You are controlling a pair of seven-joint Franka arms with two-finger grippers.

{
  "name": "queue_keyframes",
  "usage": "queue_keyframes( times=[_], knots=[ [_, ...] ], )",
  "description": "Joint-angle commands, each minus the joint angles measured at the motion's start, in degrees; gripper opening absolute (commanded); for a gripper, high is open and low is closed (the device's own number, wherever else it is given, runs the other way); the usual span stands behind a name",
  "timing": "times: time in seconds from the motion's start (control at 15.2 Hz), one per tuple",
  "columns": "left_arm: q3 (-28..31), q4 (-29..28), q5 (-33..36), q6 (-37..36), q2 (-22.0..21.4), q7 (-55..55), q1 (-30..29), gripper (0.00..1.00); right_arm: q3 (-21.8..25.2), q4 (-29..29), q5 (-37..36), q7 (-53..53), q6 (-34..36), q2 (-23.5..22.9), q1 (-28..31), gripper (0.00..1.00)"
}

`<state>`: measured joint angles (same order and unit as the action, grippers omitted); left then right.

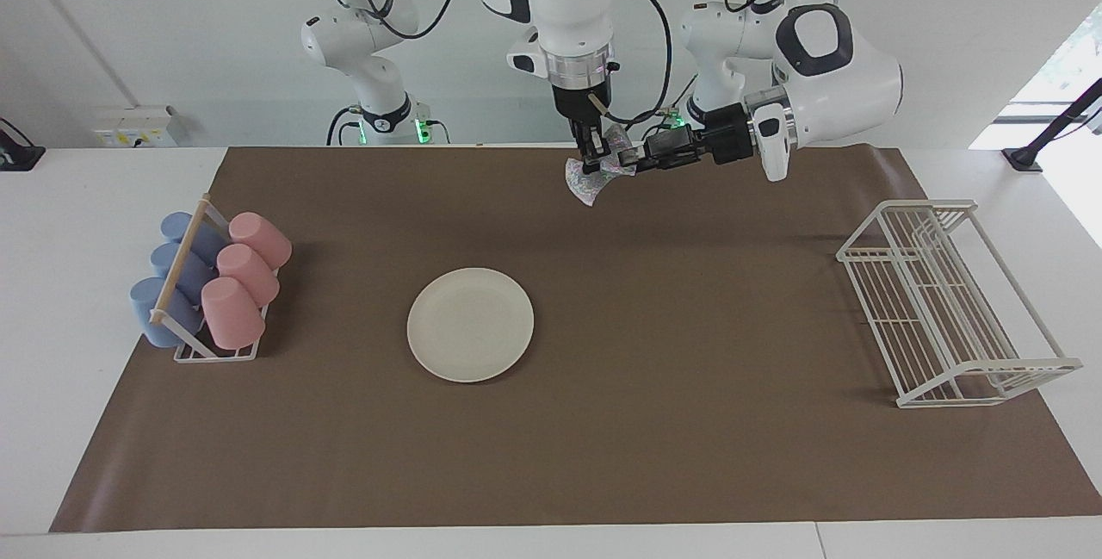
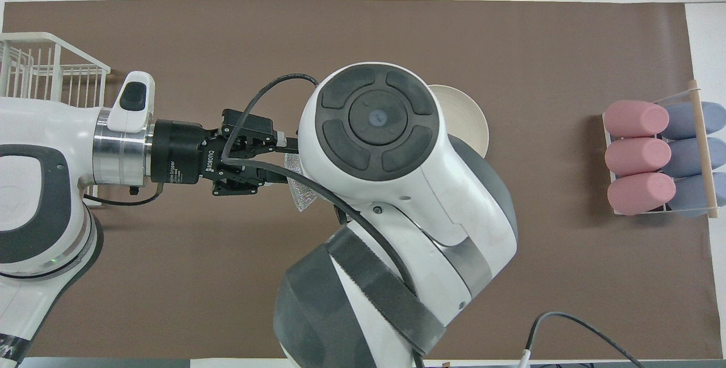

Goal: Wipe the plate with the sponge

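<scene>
The cream-white plate [image 1: 470, 325] lies flat on the brown mat near the table's middle; in the overhead view only its edge [image 2: 468, 124] shows past the right arm. The silvery sponge [image 1: 589, 182] hangs in the air above the mat at the robots' end, nearer to the robots than the plate. My right gripper [image 1: 594, 164] points straight down and is shut on the sponge; the overhead view hides it under its own arm. My left gripper [image 1: 635, 164] reaches in level from the side, with its fingers spread on either side of the sponge [image 2: 300, 195].
A rack of pink and blue cups [image 1: 215, 283] lying on their sides stands at the right arm's end of the table. A white wire dish rack [image 1: 947, 301] stands at the left arm's end. The brown mat [image 1: 689, 421] covers most of the table.
</scene>
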<state>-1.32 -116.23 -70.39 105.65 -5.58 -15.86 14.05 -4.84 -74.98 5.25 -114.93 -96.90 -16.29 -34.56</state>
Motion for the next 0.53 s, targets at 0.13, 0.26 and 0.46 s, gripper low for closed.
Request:
queue_keyframes(
  times=[0.13,0.26,0.46],
  knots=[
    [0.6,-1.3,0.0,-0.7,-1.5,-2.4,0.6,0.0,-0.3,-0.1,-0.6,-0.6,-0.4,0.0,0.5,0.0],
    [0.6,-1.4,0.0,-0.8,-1.6,-2.5,0.3,0.0,-0.3,-0.1,-0.6,-0.6,-0.4,0.0,0.5,0.0],
    [0.7,-1.4,0.3,-1.7,-1.7,-2.5,0.0,0.0,-0.3,-0.1,-0.2,-0.4,-0.4,0.1,0.5,0.0]
  ],
)
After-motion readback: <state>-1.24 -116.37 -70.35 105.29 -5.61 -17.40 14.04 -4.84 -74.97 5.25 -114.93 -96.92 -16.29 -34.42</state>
